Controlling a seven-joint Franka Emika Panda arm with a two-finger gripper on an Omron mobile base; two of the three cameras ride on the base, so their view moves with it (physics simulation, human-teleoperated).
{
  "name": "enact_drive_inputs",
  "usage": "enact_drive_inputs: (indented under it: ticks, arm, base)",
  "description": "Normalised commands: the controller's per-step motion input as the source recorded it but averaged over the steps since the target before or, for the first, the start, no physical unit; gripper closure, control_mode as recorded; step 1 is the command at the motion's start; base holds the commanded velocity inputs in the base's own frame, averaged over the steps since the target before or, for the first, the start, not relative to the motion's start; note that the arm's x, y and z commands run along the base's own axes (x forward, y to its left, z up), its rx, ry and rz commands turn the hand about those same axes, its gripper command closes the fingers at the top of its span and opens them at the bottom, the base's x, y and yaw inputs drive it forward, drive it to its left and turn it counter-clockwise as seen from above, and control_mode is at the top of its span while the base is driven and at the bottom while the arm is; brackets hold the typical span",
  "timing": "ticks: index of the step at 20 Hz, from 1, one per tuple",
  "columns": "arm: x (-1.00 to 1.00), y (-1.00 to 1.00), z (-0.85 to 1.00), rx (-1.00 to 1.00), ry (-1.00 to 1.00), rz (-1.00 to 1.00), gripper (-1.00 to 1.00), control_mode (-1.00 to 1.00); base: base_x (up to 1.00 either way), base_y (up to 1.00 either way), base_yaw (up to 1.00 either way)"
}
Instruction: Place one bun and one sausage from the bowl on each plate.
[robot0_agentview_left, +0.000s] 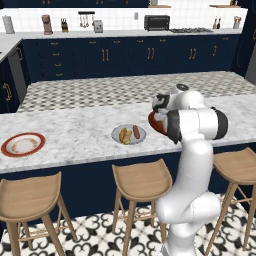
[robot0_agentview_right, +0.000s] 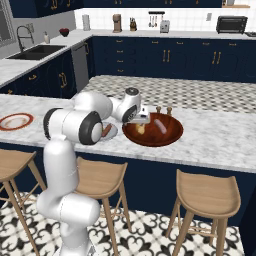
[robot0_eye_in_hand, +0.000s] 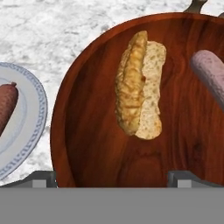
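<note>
The dark orange-red bowl (robot0_agentview_right: 172, 135) (robot0_eye_in_hand: 87, 144) stands on the marble island and holds a split bun (robot0_eye_in_hand: 139, 89) (robot0_agentview_right: 141, 128) and a pale pink sausage (robot0_eye_in_hand: 209, 74) (robot0_agentview_right: 161, 124). My gripper (robot0_eye_in_hand: 113, 179) (robot0_agentview_right: 140, 121) hovers open just above the bowl's near-left part, close to the bun, with nothing between its fingers. Left of the bowl, the grey plate (robot0_agentview_left: 118, 131) (robot0_eye_in_hand: 30, 113) carries a bun (robot0_agentview_left: 125, 135) and a brown sausage (robot0_agentview_left: 136, 132) (robot0_eye_in_hand: 6, 105). Far to the left lies the red-rimmed plate (robot0_agentview_left: 22, 145) (robot0_agentview_right: 16, 121), bare.
Two small wooden shakers (robot0_agentview_right: 164, 109) stand right behind the bowl. Wooden stools (robot0_agentview_left: 141, 179) line the island's near side, below its front edge. My own arm hides most of the bowl (robot0_agentview_left: 152, 121) in the left base view.
</note>
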Motion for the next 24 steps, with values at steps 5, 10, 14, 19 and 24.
enact_drive_inputs:
  ticks: [5, 10, 14, 19, 24]
  arm:
    - [0.27, -0.1, 0.0, 0.0, 0.0, -0.01, -1.0, -1.0]
    - [0.41, -0.1, -0.01, 0.0, 0.0, 0.0, -1.0, -1.0]
    - [0.18, -0.07, -0.19, 0.01, 0.0, 0.0, -1.0, -1.0]
    - [0.0, 0.0, -0.41, 0.0, 0.0, 0.0, -1.0, -1.0]
    - [0.01, -0.01, -0.26, 0.0, 0.0, 0.0, -1.0, -1.0]
  base:
    - [0.0, 0.0, 0.0]
    - [0.0, 0.0, 0.0]
    - [0.0, 0.0, 0.0]
    - [0.0, 0.0, 0.0]
    - [0.0, 0.0, 0.0]
